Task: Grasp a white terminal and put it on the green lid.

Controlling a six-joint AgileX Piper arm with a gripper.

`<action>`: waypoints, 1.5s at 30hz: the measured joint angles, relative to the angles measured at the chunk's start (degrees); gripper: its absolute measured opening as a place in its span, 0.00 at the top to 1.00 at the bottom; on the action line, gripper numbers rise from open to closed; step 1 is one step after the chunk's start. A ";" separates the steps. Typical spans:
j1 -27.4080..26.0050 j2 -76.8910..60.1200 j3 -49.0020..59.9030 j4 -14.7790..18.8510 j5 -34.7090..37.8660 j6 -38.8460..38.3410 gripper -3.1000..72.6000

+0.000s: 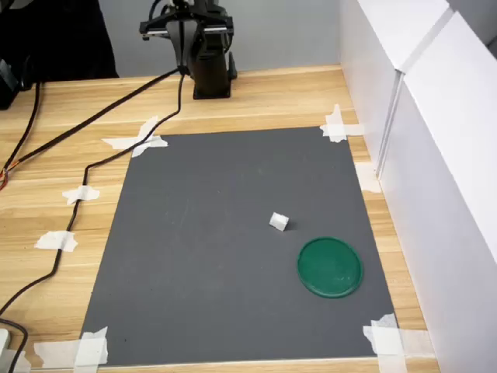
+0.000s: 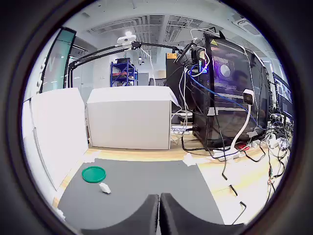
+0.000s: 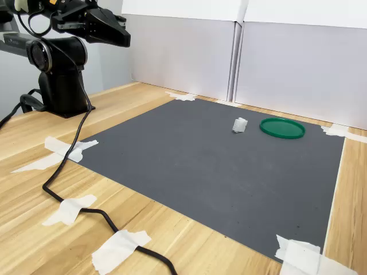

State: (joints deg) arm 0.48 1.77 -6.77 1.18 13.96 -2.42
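Note:
The white terminal (image 1: 279, 222) (image 3: 239, 125) (image 2: 104, 188) lies on the dark grey mat (image 1: 233, 256), a small blocky piece just beside the green lid (image 1: 330, 266) (image 3: 281, 128) (image 2: 93, 174) without touching it. The lid is a flat round green disc with nothing on it. My gripper (image 3: 117, 30) (image 2: 159, 215) is folded back above the arm's base (image 1: 210, 58), high over the wooden table and far from both things. Its two dark fingers (image 2: 146, 218) press together with nothing between them in the wrist view.
White panels (image 1: 435, 155) wall the first exterior view's right side. A black cable (image 1: 85, 167) runs from the base across the wood, held by tape strips (image 1: 136, 141). Tape pins the mat's corners (image 1: 384, 342). Cluttered electronics racks (image 2: 230, 93) show far off in the wrist view.

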 joint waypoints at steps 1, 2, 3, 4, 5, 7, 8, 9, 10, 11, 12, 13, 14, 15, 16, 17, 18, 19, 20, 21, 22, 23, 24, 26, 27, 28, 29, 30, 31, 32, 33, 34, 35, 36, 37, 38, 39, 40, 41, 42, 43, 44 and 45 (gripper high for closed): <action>0.00 0.00 0.00 -0.09 0.00 0.05 0.98; 0.00 0.00 0.00 -0.13 -0.12 0.13 0.98; 0.00 0.00 0.00 -0.13 -0.26 0.12 0.98; 0.00 0.00 0.00 -0.13 -0.57 0.12 0.98; 0.00 0.00 0.00 -0.13 -1.03 0.15 0.98; 0.00 0.00 0.00 -0.13 -2.00 0.15 0.98; 0.00 0.00 0.00 -0.13 -2.33 0.15 0.98; 0.00 0.00 0.00 -0.13 -2.63 0.15 0.98; 0.00 0.00 0.00 -0.13 -2.78 0.15 0.98; 0.00 0.00 0.00 -0.13 -2.83 0.15 0.98; 0.00 0.00 0.00 -0.13 -2.83 0.15 0.98; 0.00 0.00 0.00 -0.13 -2.89 0.15 0.98; 0.00 0.00 0.00 -0.13 -2.89 0.15 0.98; 0.00 0.00 0.00 -0.13 -2.89 0.15 0.98; 0.00 0.00 0.00 -0.13 -2.89 0.15 0.98; 0.00 0.00 0.00 -0.13 -2.89 0.15 0.98; 0.00 0.00 0.00 -0.13 -2.89 0.15 0.98; 0.00 0.00 0.00 -0.13 -2.89 0.15 0.98; 0.00 0.00 0.00 -0.13 -2.89 0.15 0.98; 0.00 0.00 0.00 -0.13 -2.89 0.15 0.98; 0.00 0.00 0.00 -0.13 -2.89 0.15 0.98; 0.00 0.00 0.00 -0.13 -2.89 0.15 0.98; 0.00 0.06 0.00 -0.13 -2.89 0.15 0.98; 0.00 0.62 0.00 -0.13 -2.89 0.15 0.98; 0.00 1.22 -0.19 -0.13 -2.71 -0.04 0.98; 0.00 2.09 -0.74 -0.13 -2.16 -0.41 0.98; 0.00 3.01 -1.44 -0.13 -1.47 -0.91 0.98; 0.00 4.40 -2.58 -0.13 -0.56 -1.66 0.98; 0.00 6.07 -3.96 -0.13 0.64 -2.47 0.98; 0.00 7.99 -5.50 -0.13 1.85 -3.21 0.98; 0.00 9.64 -6.82 -0.13 3.10 -3.80 0.98; 0.00 11.87 -8.58 -0.13 4.50 -4.39 0.98; 0.00 14.25 -10.47 -0.13 6.13 -4.87 0.98; 0.00 16.67 -12.48 -0.19 8.19 -5.36 0.98; 0.00 19.23 -14.61 -0.34 10.28 -5.95 0.98; 0.00 21.31 -16.42 -0.40 13.21 -6.63 0.98; 0.00 24.02 -18.70 -0.48 16.45 -7.18 0.98; 0.00 26.76 -21.02 -0.52 19.85 -7.54 0.98; 0.00 29.52 -23.28 -0.52 22.44 -7.66 0.98; 0.00 32.20 -25.46 -0.52 25.36 -7.83 0.98; 0.00 34.77 -27.46 -0.30 27.66 -7.83 0.98; 0.00 37.17 -29.35 -0.03 29.20 -7.88 0.98; 0.00 39.00 -30.79 0.45 30.70 -7.88 0.98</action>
State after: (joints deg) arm 0.48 40.77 -37.55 1.63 44.65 -10.30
